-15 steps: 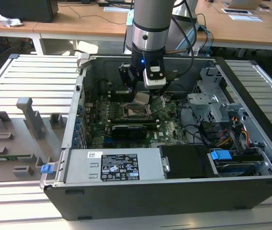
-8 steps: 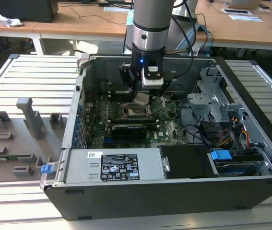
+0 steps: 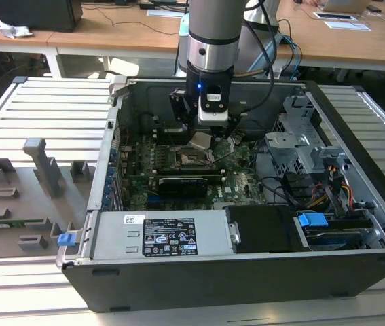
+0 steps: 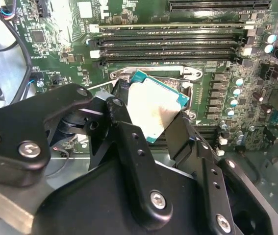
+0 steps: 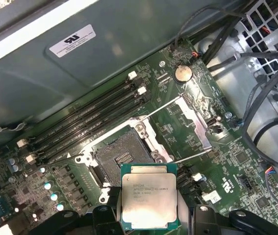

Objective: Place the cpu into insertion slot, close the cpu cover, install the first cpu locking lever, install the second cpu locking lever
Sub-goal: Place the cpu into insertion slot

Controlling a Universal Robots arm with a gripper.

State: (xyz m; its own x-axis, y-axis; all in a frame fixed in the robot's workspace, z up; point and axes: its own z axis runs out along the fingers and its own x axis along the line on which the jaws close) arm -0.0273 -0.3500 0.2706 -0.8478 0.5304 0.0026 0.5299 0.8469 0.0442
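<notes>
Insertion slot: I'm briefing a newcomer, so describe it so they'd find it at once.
Inside the open computer case lies a green board. Beside its long black memory slots sits the insertion slot: the one dark square with a pale metal rim, empty, with the cpu held nearby.

The chip (image 5: 148,193) is a flat square with a dull silver-grey metal top and a green rim. The gripper (image 5: 148,213) clamps it on two opposite edges and holds it clear of the socket (image 5: 121,155), not seated. The socket lies bare: a dark square pin field inside a pale metal rim. The cover (image 5: 197,120), a thin silvery frame with a square window, is swung open just beside the socket. Two thin wire levers (image 5: 161,110) stand unlatched, one along each side of it.
</notes>
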